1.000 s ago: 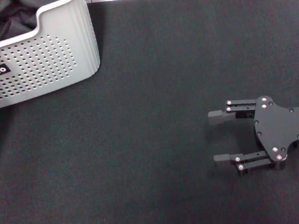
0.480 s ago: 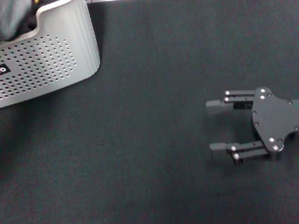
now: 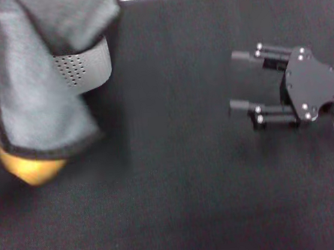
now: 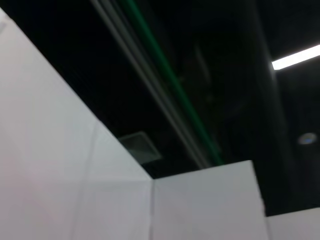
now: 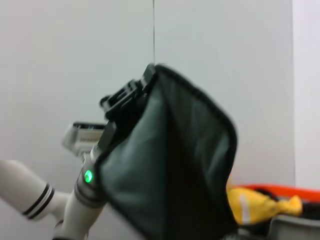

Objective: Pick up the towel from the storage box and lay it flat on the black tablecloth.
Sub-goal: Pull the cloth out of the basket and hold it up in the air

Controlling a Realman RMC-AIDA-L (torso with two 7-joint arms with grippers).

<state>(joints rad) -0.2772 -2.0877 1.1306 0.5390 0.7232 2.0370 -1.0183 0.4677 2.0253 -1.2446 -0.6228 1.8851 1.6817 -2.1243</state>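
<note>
Towel (image 3: 38,109), head view: hung lengthwise at 9 o'clock before storage box (image 3: 85,65), above black tablecloth (image 3: 179,178); right claw (image 3: 241,80) released, 3 o'clock. Right wrist view: towel (image 5: 165,165) clenched in left claw (image 5: 125,100), the nearer arm. Left wrist view: neither.

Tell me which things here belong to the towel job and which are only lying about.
Job:
towel, hanging from the left gripper
storage box
black tablecloth
right gripper, jaws open

Lying about:
yellow and orange cloth in the box
</note>
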